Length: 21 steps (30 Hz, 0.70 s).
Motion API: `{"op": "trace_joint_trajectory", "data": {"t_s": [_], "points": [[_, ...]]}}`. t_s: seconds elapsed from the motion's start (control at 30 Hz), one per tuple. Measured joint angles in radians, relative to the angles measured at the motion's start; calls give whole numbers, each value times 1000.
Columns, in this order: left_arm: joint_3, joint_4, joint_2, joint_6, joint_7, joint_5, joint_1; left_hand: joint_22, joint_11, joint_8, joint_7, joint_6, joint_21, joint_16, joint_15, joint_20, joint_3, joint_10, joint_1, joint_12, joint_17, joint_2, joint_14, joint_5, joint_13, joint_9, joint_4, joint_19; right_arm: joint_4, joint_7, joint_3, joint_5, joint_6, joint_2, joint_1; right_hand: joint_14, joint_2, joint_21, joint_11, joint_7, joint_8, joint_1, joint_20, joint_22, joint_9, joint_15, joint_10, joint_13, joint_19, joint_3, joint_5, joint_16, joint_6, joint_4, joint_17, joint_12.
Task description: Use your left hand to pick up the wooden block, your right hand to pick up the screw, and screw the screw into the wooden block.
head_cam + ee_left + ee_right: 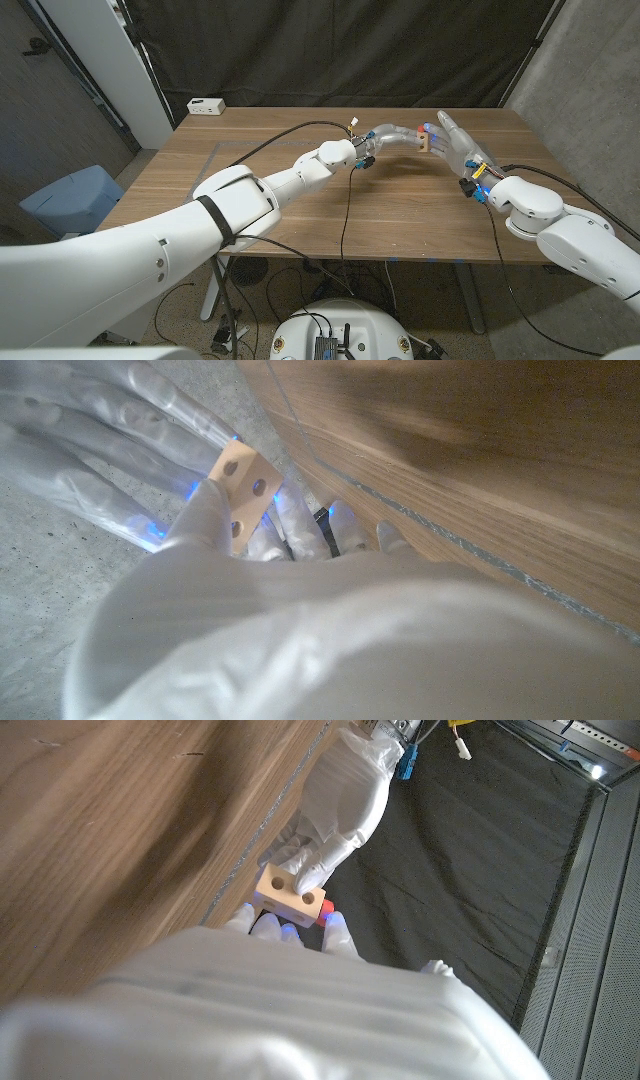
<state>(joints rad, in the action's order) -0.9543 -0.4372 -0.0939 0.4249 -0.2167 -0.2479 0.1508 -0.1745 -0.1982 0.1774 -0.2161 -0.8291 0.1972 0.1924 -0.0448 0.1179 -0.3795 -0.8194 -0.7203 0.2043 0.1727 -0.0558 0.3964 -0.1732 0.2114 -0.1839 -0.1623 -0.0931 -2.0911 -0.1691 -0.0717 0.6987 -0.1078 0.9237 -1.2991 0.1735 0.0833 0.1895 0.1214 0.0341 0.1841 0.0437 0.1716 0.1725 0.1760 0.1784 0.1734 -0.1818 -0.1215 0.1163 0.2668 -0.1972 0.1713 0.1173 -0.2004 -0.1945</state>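
Both hands meet at block, upper middle of frame.
Left hand (385,137) grips wooden block (424,143); right hand (456,146) fingers touch it, grip unclear; red screw (323,907) at block.

Wooden block (424,143) between left robot hand (388,137), right robot hand (455,142).

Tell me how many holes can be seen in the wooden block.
At least 3 in the left wrist view, on more than one face of the wooden block, which the left hand holds. Some faces are hidden.
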Motion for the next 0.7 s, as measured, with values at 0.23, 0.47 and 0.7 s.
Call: {"op": "trace_joint_trajectory", "data": {"t_s": [0.23,0.47,0.7], "points": [[1,0,0,0,0,-1,2,0,0,0,0,0,0,0,0,0,0,0,2,0,0,-2,0,1,0,0,0,0,-15,0,8,1,-11,5,-10,0,0,0,0,0,0,0,0,0,0,0,0,0,0,0,0,0,0,0,0,0],[3,0,2,0,-1,-2,4,0,0,0,0,0,0,0,0,0,0,0,2,0,0,-2,0,1,0,0,0,0,-22,8,9,1,-16,6,-13,0,0,0,0,0,0,0,0,0,0,0,0,0,0,0,0,0,0,0,0,0],[4,0,3,5,-1,-2,5,0,0,0,0,0,0,0,4,0,0,0,3,0,0,-2,4,2,0,0,0,0,-27,10,11,-1,-16,5,-16,0,0,0,0,-4,0,0,0,0,0,0,0,0,0,0,0,0,4,0,0,0]]}}
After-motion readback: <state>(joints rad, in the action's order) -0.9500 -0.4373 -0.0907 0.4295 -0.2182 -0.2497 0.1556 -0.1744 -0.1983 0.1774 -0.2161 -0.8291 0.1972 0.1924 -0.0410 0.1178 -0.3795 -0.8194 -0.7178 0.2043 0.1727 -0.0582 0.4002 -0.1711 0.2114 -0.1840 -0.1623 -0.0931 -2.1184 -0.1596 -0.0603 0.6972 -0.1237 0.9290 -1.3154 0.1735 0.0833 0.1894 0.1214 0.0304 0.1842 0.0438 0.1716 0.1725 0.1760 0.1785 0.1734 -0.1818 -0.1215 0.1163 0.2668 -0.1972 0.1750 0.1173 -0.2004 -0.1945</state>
